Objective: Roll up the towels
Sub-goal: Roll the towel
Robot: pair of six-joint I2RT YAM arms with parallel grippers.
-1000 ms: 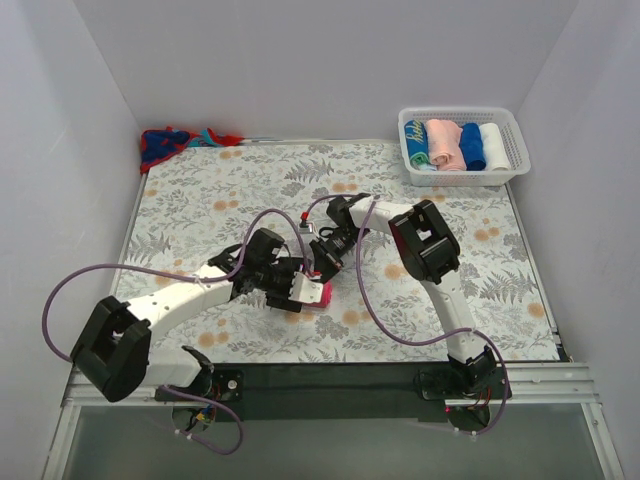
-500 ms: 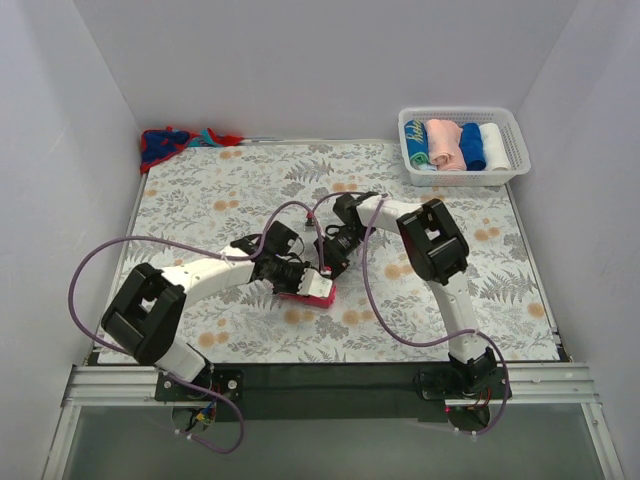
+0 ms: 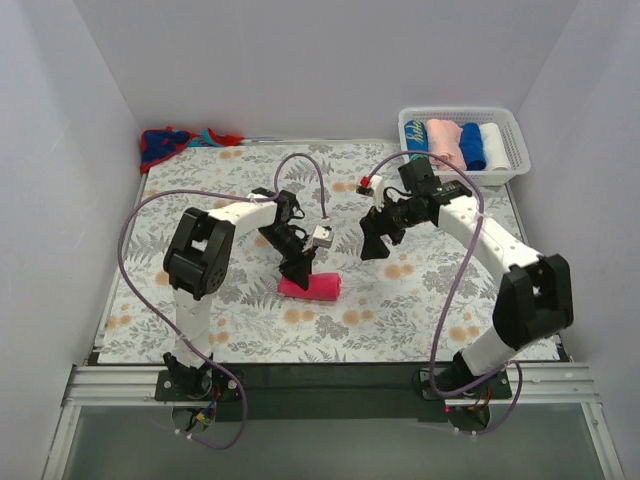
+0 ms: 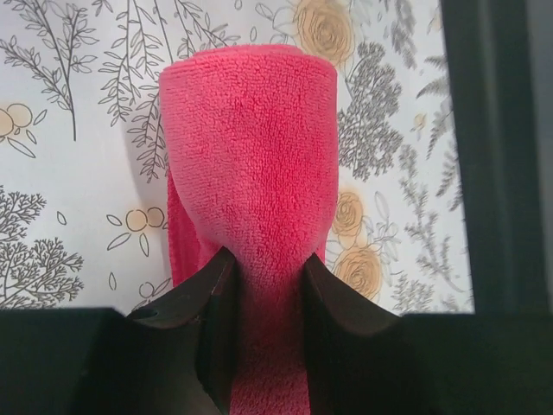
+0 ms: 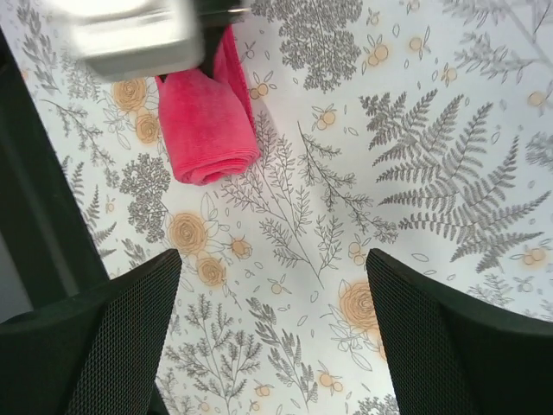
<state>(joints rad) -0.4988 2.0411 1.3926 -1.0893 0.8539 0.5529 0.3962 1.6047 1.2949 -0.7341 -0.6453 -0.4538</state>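
Observation:
The hot-pink towel [image 3: 318, 288] lies as a short roll on the floral table cloth, a little left of centre. My left gripper [image 3: 297, 272] comes down on the roll's left end. In the left wrist view its jaws are shut on the pink towel [image 4: 251, 164], pinching it at the left gripper [image 4: 266, 285]. My right gripper [image 3: 372, 245] hangs open to the right of the roll, apart from it. In the right wrist view the right gripper [image 5: 272, 272] holds nothing and the pink towel [image 5: 207, 130] lies beyond it. The red and blue towel [image 3: 168, 143] sits crumpled in the back left corner.
A white slotted basket [image 3: 465, 178] stands at the back right with several rolled towels inside. The grey-and-orange floral table cloth [image 3: 220, 190] covers the table. A black strip [image 3: 330, 375] runs along the near edge. White walls close in the sides and back.
The right gripper let go of the pink roll, opened and drew back to the right. The left arm swung round toward the back and its gripper closed on the roll's end.

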